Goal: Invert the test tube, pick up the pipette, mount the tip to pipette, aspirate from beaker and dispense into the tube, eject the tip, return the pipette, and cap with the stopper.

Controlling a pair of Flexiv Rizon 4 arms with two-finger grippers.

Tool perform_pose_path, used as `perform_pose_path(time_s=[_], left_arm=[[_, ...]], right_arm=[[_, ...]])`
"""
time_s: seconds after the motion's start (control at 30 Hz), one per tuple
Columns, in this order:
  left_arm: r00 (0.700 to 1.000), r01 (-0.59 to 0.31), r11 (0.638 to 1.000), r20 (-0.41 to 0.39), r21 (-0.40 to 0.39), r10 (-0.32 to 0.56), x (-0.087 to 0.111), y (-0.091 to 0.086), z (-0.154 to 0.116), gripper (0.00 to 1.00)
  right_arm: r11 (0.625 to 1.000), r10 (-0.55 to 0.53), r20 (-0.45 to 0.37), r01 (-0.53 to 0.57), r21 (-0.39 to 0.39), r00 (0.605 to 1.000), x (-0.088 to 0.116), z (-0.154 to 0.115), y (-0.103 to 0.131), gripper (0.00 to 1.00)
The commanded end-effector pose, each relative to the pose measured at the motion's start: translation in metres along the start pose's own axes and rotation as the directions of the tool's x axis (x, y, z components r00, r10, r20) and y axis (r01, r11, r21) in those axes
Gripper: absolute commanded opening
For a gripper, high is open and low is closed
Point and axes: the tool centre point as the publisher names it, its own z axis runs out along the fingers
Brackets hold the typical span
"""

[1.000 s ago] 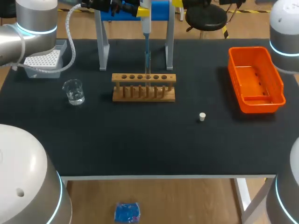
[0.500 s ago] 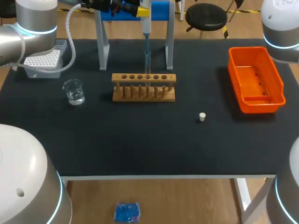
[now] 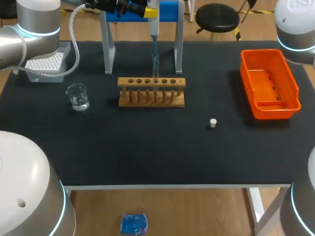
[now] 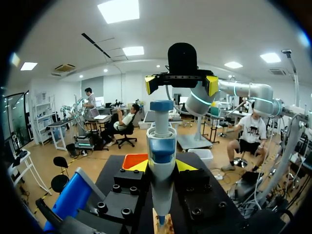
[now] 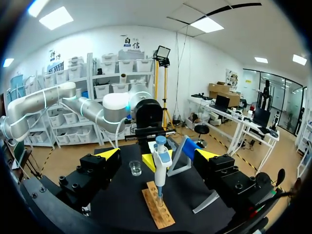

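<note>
Reaching in from the far left corner with the left arm [image 3: 24,34], forearm running roughly level along the table's far edge toward the middle. Pinching the pipette [image 3: 153,27] from two sides in the left gripper [image 4: 161,166], yellow fingertips [image 4: 139,166] pressing against its body just below the blue-and-white head. Holding it upright in front of the blue stand [image 3: 170,11], thin lower end pointing straight down into a hole near the middle of the wooden rack [image 3: 151,101]. Not managing to tell the test tube apart from the pipette's lower end at that hole.

Hanging the right arm [image 3: 295,24] at the far right corner, over the far end of the orange bin [image 3: 276,112], wrist turned back toward the table's middle. Holding the right gripper [image 5: 158,154] spread wide, gripping nothing, facing the pipette and the rack end-on, with the left arm beyond them. Showing up in the left wrist view too, beyond the pipette's head, yellow tips well apart.

Leaving the beaker [image 3: 78,96] untouched on the black mat [image 3: 147,147], left of the rack, a little clear liquid in its bottom. Leaving the tip box [image 3: 45,64] behind the beaker, at the mat's far left edge. Leaving the small white stopper [image 3: 212,123] lying by itself nearer the front edge, right of the rack and well apart from both grippers.
</note>
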Motion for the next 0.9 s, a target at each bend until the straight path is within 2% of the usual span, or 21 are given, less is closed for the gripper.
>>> perform_pose_path(time_s=[0.03, 0.07, 0.1, 0.17, 0.9], left_arm=[[1.000, 0.000, 1.000, 0.005, -0.001, 0.000, 0.002, -0.001, 0.000, 0.00], [1.000, 0.000, 1.000, 0.005, -0.001, 0.000, 0.002, -0.001, 0.000, 0.00], [1.000, 0.000, 1.000, 0.005, -0.001, 0.000, 0.002, -0.001, 0.000, 0.00], [1.000, 0.000, 1.000, 0.005, -0.001, 0.000, 0.002, -0.001, 0.000, 0.00], [1.000, 0.000, 1.000, 0.005, -0.001, 0.000, 0.002, -0.001, 0.000, 0.00]], right_arm=[[1.000, 0.005, 0.003, -0.005, 0.025, 1.000, 0.002, 0.003, 0.013, 0.47], [1.000, 0.006, 0.006, -0.006, 0.029, 1.000, 0.003, 0.004, 0.014, 0.40], [0.999, 0.006, 0.013, -0.007, 0.032, 1.000, 0.004, 0.005, 0.016, 0.19], [0.999, 0.011, 0.014, -0.011, 0.035, 1.000, 0.005, 0.008, 0.018, 0.00], [0.994, 0.083, 0.044, -0.086, 0.070, 0.996, 0.002, 0.037, 0.024, 0.00]])
